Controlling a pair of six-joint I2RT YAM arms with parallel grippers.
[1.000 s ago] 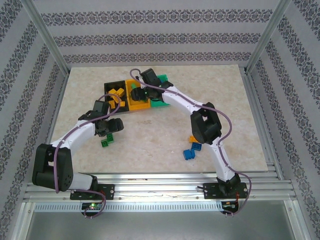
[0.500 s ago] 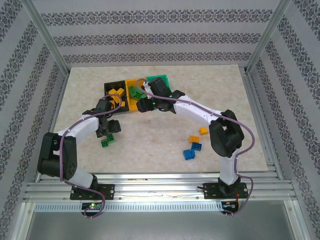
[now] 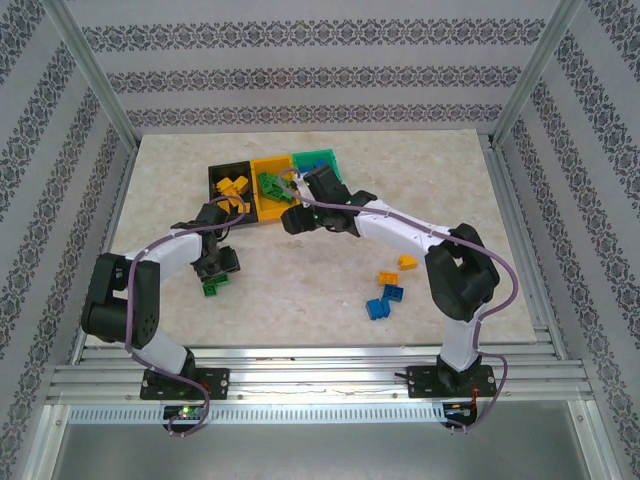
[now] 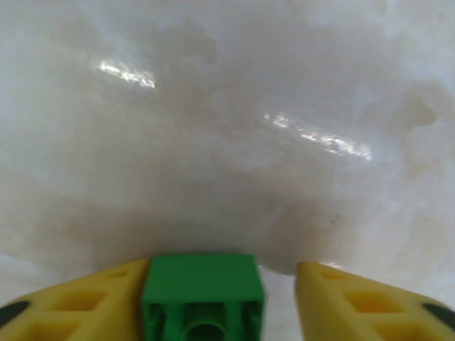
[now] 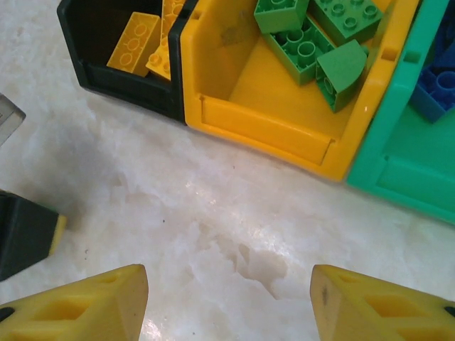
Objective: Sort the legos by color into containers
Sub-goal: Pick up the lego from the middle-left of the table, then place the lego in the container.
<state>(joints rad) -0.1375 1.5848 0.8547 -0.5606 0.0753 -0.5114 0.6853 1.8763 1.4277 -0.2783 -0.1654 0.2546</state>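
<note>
Three bins stand joined in a row at the far middle of the table [image 3: 300, 310]: a black bin [image 3: 222, 176], a yellow-orange bin [image 3: 271, 207] and a green bin [image 3: 322, 159]. In the right wrist view the black bin holds yellow bricks [image 5: 135, 42], two of them in sight. The yellow-orange bin holds what looks like four green pieces [image 5: 302, 50], though they overlap. The green bin holds blue bricks [image 5: 434, 92], cut off by the frame edge.

Six bricks lie loose on the table. Two green bricks are at the left gripper [image 3: 215, 268]. Well apart to the right are two orange bricks [image 3: 407, 262] [image 3: 387, 277] and two blue bricks [image 3: 393, 293] [image 3: 376, 308].

The left arm is folded, its gripper pointing down at the table. In its wrist view one green brick sits between the yellow fingers [image 4: 78, 305], touching one, with a gap to the other, so the jaws are parted and not clamped.

The right arm reaches left across the table. The right gripper [image 3: 297, 220] hangs just in front of the bins, jaws wide apart and holding nothing.

A second ago the right gripper was over the yellow-orange bin; it has since drawn back toward the near side.
</note>
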